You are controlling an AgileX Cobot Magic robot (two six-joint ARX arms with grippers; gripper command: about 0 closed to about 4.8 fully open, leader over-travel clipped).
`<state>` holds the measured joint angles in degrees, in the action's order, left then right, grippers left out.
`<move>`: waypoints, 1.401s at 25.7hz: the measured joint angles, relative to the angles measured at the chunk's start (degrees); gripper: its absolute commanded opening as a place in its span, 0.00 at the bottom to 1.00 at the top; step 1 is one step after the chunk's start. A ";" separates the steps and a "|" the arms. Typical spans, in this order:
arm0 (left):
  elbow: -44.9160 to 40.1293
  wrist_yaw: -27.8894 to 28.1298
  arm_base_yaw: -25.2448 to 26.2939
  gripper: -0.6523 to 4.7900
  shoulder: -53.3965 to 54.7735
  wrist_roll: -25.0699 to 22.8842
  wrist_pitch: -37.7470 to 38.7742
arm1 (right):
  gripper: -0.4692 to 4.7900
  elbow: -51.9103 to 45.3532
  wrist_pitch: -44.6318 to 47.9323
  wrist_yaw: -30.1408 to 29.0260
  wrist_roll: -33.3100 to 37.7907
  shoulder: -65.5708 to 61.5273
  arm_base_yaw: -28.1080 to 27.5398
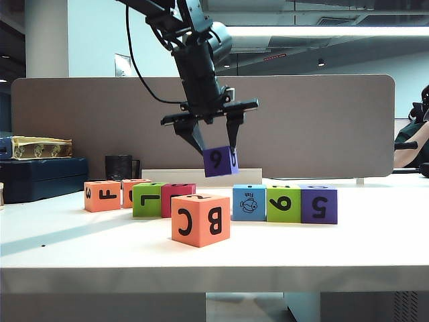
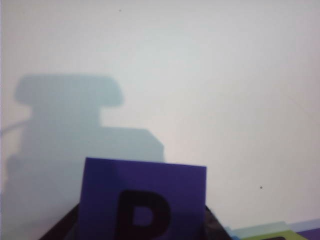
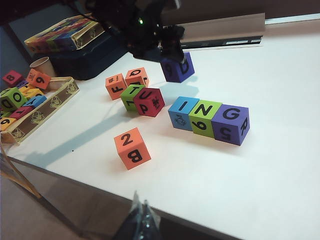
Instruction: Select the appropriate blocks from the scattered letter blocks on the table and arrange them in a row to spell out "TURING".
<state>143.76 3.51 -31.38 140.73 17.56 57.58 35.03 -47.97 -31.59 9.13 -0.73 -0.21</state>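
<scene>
Matt foam letter blocks (image 1: 200, 219) on a smooth white table (image 1: 348, 248)

Purple block (image 1: 220, 161) aloft (held), others tabled

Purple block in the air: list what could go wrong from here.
1. The left gripper pinches the purple block only near its upper part, above the table; it could slip or twist out.
2. The gap between the pink block and the blue block looks tight; lowering it there could knock either one.
3. The right gripper sits off the table's front edge, shut, so it cannot steady anything.
</scene>
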 measured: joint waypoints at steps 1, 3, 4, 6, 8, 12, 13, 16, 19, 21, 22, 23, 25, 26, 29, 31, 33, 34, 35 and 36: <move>-0.02 0.04 -0.13 0.62 0.33 0.09 -0.02 | 0.09 0.02 0.00 0.00 0.00 0.00 0.00; -0.04 0.20 -0.13 0.62 1.53 0.68 -0.02 | 0.09 0.02 0.00 -0.02 0.00 0.00 0.00; -0.07 0.20 -0.11 0.62 1.84 0.76 0.00 | 0.09 0.02 0.02 -0.02 0.00 0.00 0.00; -0.15 0.22 -0.13 0.62 2.58 0.98 0.02 | 0.09 0.00 0.02 -0.02 0.00 0.00 0.00; -0.39 0.44 -0.17 0.62 2.80 1.07 -0.17 | 0.09 0.00 0.04 0.00 0.00 0.00 0.00; -1.73 1.73 -0.22 0.62 2.80 1.38 -1.31 | 0.09 0.00 0.02 -0.02 0.00 0.00 0.00; -1.73 2.14 -0.22 0.62 2.91 1.38 -1.25 | 0.09 0.02 0.02 -0.02 0.00 0.00 0.00; -1.70 2.62 -0.20 0.62 3.15 1.38 -1.49 | 0.09 0.02 0.02 0.00 0.00 0.00 0.00; -1.70 2.62 -0.22 0.62 3.32 1.38 -2.08 | 0.09 0.02 0.00 0.00 0.00 0.00 0.00; -1.73 2.60 -0.26 0.62 4.33 1.38 -2.51 | 0.09 0.00 0.04 0.02 0.00 0.00 0.00; -1.79 2.60 -0.33 0.62 4.59 1.38 -2.47 | 0.09 0.02 0.02 0.00 0.00 0.00 0.00; -1.81 2.62 -0.39 0.62 4.79 1.38 -2.40 | 0.09 0.00 0.04 0.02 0.00 0.00 0.00; -1.81 2.75 -0.66 0.62 4.81 1.38 -2.23 | 0.09 0.00 0.04 0.02 0.00 0.00 0.00; -1.81 2.73 -0.70 0.62 4.81 1.38 -2.23 | 0.09 0.02 0.00 0.00 0.00 0.02 0.00; -1.81 2.64 -0.68 0.65 4.87 1.38 -2.21 | 0.09 0.00 0.02 0.02 0.00 0.02 0.00; -1.84 1.84 -0.66 0.71 4.94 1.38 -1.84 | 0.09 0.02 0.02 0.00 0.00 0.02 0.00; -1.84 1.44 -0.63 0.78 4.96 1.40 -1.25 | 0.09 0.00 0.02 0.02 0.00 0.00 0.00; -1.84 1.44 -0.61 0.80 4.96 1.38 -0.79 | 0.09 0.02 0.02 0.02 0.00 0.02 0.00; -1.84 1.42 -0.61 0.81 5.01 1.36 -0.59 | 0.09 0.00 0.02 0.02 0.00 0.02 0.00; -1.84 1.42 -0.61 0.81 5.03 1.36 -0.48 | 0.09 0.02 0.02 0.02 0.00 0.02 0.00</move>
<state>141.93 4.93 -31.99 145.75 18.92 57.10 35.05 -47.94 -31.57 9.13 -0.71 -0.21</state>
